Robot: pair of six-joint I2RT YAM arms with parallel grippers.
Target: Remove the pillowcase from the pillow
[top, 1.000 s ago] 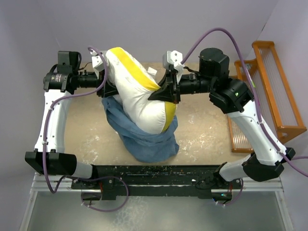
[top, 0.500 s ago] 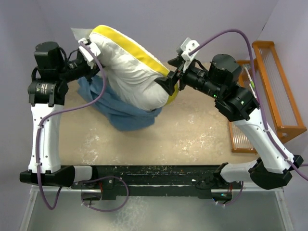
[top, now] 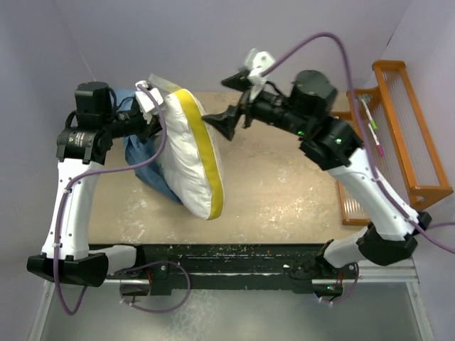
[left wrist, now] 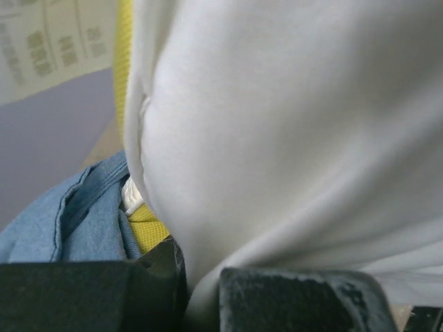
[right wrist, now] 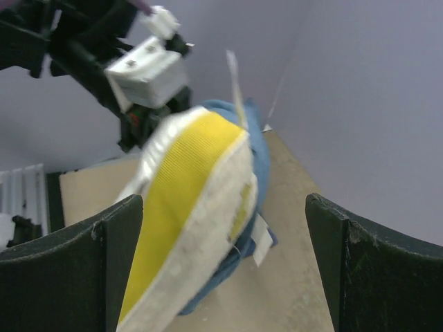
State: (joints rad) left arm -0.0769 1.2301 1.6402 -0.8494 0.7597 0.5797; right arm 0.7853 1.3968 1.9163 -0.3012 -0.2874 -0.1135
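The cream-white pillow (top: 186,153) with its yellow side band stands on edge at the table's left, tilted. My left gripper (top: 155,106) is shut on its upper left corner; in the left wrist view white pillow fabric (left wrist: 277,138) is pinched between the jaws of that gripper (left wrist: 201,283). The slate-blue pillowcase (top: 142,167) is bunched behind and left of the pillow, also seen as blue folds (left wrist: 76,221). My right gripper (top: 226,103) hovers open just right of the pillow's top, holding nothing. Between its spread fingers show the pillow (right wrist: 187,228), pillowcase (right wrist: 259,155) and a white tag (right wrist: 261,238).
An orange wire rack (top: 398,135) stands along the table's right edge, beside my right arm. The tan tabletop (top: 291,192) is bounded by lilac walls at the back and on both sides. Purple cables loop over both arms.
My right gripper let go of the pillow, opened wide and drew back. The left arm swung the pillow left and down; it now stands on edge, the pillowcase bunched behind it.
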